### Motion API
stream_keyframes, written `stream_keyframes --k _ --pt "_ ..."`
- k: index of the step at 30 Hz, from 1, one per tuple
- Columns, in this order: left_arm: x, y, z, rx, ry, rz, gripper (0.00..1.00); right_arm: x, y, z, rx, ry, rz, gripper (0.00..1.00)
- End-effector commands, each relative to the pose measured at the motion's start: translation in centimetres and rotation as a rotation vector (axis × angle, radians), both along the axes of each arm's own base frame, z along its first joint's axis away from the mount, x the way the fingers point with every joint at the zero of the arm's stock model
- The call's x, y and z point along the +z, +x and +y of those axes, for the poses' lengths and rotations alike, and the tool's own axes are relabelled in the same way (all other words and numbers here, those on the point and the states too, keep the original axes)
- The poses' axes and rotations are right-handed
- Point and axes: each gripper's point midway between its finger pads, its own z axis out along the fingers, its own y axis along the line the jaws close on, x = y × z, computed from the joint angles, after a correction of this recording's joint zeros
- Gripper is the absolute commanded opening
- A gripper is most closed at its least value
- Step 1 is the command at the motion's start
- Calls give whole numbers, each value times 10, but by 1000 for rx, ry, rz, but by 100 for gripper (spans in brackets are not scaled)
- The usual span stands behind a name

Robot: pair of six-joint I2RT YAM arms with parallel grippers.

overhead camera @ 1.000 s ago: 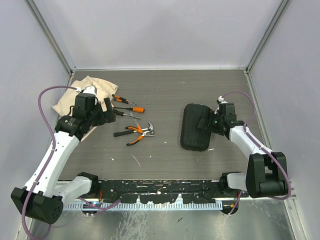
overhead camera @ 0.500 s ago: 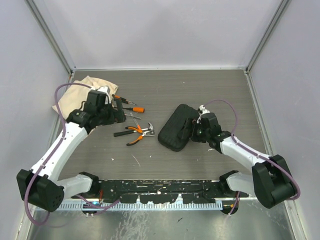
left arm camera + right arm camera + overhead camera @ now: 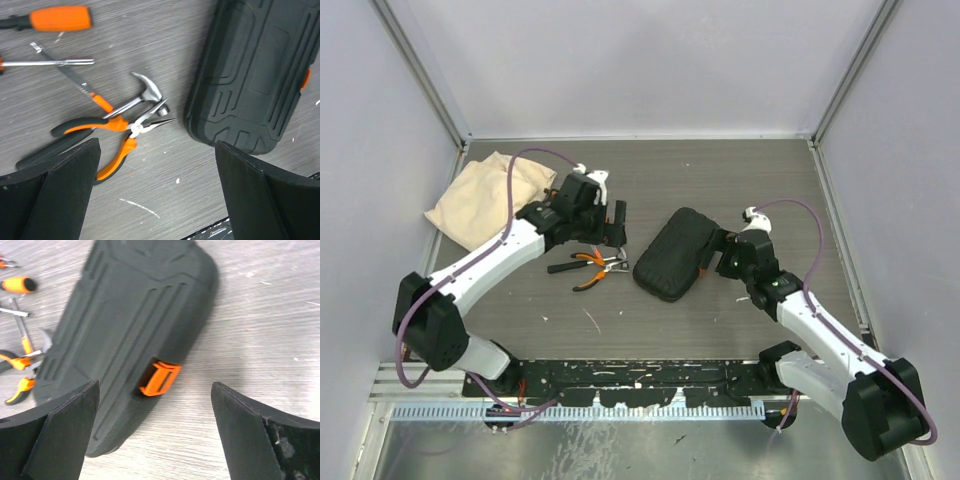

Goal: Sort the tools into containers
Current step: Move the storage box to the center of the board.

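Note:
The tools lie in a loose cluster left of centre: orange-handled pliers (image 3: 588,272) (image 3: 107,131), a small claw hammer (image 3: 616,262) (image 3: 146,91) and screwdrivers (image 3: 60,17). My left gripper (image 3: 612,230) (image 3: 157,200) hangs open just above them, with nothing between its fingers. A shut black case (image 3: 672,254) (image 3: 255,70) (image 3: 125,330) lies tilted right of the tools. Its orange latch (image 3: 160,378) faces my right gripper (image 3: 716,256) (image 3: 155,435), which is open beside the case's right edge and holds nothing.
A crumpled beige cloth (image 3: 485,195) lies at the back left by the wall. Grey walls enclose the table on three sides. A black rail (image 3: 640,382) with the arm bases runs along the near edge.
My left arm swung right from the cloth to above the tools. The black case slid left and turned towards the tools, with my right gripper following beside it.

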Motion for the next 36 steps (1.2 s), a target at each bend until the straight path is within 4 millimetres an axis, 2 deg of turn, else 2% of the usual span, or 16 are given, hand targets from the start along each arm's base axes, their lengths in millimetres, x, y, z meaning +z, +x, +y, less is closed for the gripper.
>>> stream_keyframes --k 1,7,14,20,22,25,28,36 --pt "22 9 -41 -89 -65 -89 99 10 17 -26 -109 -30 3 96" --pt "7 8 -75 -140 -76 -98 100 3 34 -27 -52 51 73 93" --pt "-7 18 -106 -236 -114 -93 99 5 54 -7 60 202 55 92" --pt "-25 22 -117 -250 -120 -60 100 -13 61 4 108 236 117 89" --pt "-33 21 -120 -259 -119 -36 95 -23 58 8 115 255 142 87" --pt "-46 17 -122 -260 -116 4 92 -29 54 19 139 276 156 86" --pt "-49 12 -119 -253 -119 15 91 -31 48 36 170 281 160 86" --pt "-59 -6 -88 -204 -65 23 90 -28 34 93 267 322 153 85"
